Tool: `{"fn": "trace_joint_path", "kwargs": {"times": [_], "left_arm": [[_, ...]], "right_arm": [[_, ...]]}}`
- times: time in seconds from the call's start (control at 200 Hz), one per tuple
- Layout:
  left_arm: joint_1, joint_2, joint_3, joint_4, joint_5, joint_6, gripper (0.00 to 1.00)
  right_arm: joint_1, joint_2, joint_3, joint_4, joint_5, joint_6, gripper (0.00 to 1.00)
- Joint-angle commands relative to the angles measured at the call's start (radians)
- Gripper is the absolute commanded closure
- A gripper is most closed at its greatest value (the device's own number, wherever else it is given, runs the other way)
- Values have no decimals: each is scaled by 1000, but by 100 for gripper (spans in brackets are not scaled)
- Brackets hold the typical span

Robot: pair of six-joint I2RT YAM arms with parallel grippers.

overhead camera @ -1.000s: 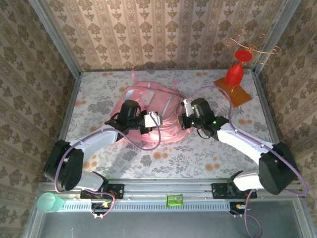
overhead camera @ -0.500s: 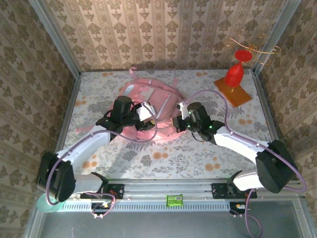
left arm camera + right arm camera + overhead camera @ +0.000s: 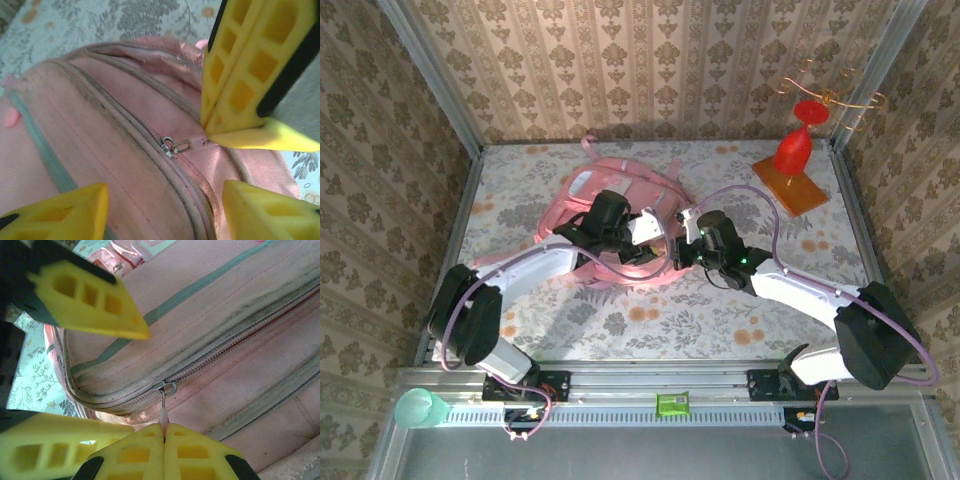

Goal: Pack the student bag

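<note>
The student bag point(image 3: 620, 176) is lying flat on the table point(image 3: 770, 290). At the bag's near right side, the right end effector point(image 3: 164, 426) is pinching the zipper pull point(image 3: 163, 412), clenched tight on it. The left end effector point(image 3: 165, 200) is hovering just above the same zip, jaws spread, released. The zip beside the slider is sitting closed, hiding the bag's inside.

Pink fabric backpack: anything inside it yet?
Cannot tell. The soft pink fabric backpack looks zipped along the visible stretch, hiding its inside; the right gripper pinches the zip pull.
</note>
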Motion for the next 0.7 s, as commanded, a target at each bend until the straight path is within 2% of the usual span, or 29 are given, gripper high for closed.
{"fn": "trace_joint_path", "kwargs": {"times": [0.0,0.13,0.255,0.435,0.695], "left_arm": [[-2,23,40,-38,-28,18,53],[6,27,36,-40,-17,33,81],[27,9,23,-32,81,34,100],[46,-32,-27,34,190,24,100],[54,-40,-32,43,201,4,100]], "right_arm": [[8,12,-17,55,22,20,100],[-11,53,-41,89,20,15,100],[-32,89,-65,179,-88,-5,100],[-34,136,-53,227,-141,-37,93],[-34,192,-45,263,-160,-26,86]]}}
